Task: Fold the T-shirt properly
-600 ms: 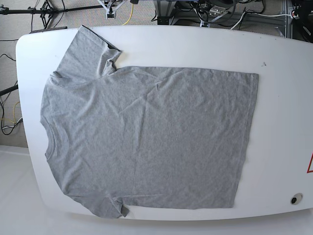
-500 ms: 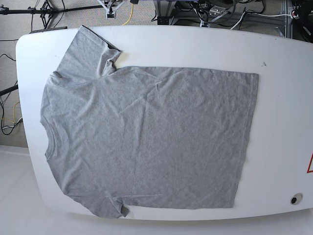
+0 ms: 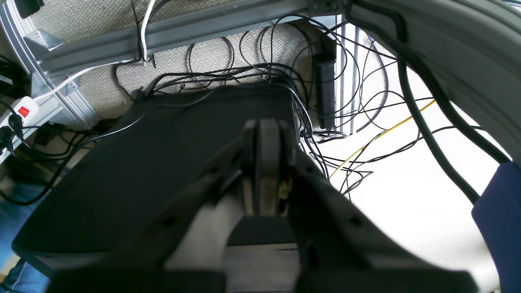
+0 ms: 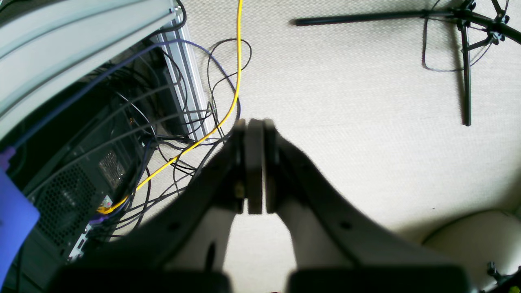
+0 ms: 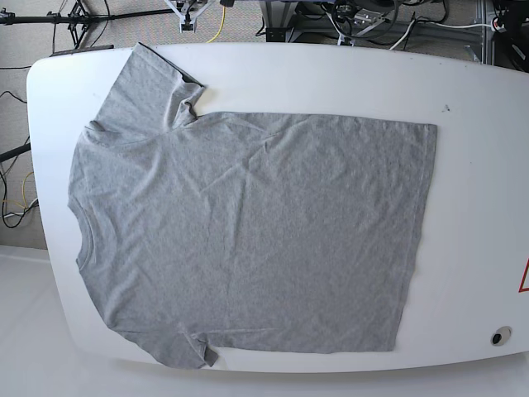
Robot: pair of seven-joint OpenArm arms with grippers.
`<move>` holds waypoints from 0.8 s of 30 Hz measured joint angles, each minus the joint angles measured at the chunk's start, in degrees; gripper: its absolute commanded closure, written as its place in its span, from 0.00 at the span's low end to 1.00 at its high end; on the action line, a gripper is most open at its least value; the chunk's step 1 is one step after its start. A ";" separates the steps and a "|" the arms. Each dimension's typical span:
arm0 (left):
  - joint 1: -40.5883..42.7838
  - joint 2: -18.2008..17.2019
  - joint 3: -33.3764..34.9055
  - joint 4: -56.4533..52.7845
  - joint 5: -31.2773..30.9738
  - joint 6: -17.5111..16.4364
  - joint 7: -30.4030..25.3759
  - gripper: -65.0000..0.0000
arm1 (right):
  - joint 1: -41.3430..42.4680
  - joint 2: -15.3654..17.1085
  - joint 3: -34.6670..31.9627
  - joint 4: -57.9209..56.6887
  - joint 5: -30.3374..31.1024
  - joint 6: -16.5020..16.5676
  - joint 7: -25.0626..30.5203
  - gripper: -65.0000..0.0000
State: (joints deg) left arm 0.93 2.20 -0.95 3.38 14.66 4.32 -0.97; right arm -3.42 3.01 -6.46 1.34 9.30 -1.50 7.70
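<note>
Grey T-shirt (image 5: pixel 248 240) spread flat on the white desk (image 5: pixel 479 165), plain side up, unfolded.

Lying with the collar toward the desk's left edge and the hem toward its right side, well apart from the right edge; far sleeve reaching to the desk's far left corner, near sleeve just at the front edge, slightly curled. Light wrinkles across the body. Neither arm over the desk. Left gripper (image 3: pixel 266 134) with fingers pressed together and holding nothing, above a black panel (image 3: pixel 134 171) and tangled cables (image 3: pixel 358 134). Right gripper (image 4: pixel 254 130) likewise closed and empty, over beige carpet (image 4: pixel 366 101), beside a yellow cable (image 4: pixel 236 81).
</note>
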 measured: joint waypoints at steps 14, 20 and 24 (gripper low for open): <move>0.02 0.00 -0.07 0.00 -0.22 -0.02 0.02 1.00 | -0.04 0.02 -0.02 0.11 -0.02 0.02 0.02 1.00; 0.04 -0.02 -0.22 -0.02 -0.20 -0.02 0.00 1.00 | -0.04 0.02 -0.02 0.24 -0.07 0.00 0.02 1.00; 0.20 -0.17 -0.22 -0.02 -0.20 -0.02 0.00 1.00 | -0.13 0.02 -0.02 0.48 -0.09 0.02 0.02 1.00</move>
State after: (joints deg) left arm 1.13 2.02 -1.17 3.36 14.46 4.29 -0.97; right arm -3.55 3.03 -6.48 1.83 9.21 -1.48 7.73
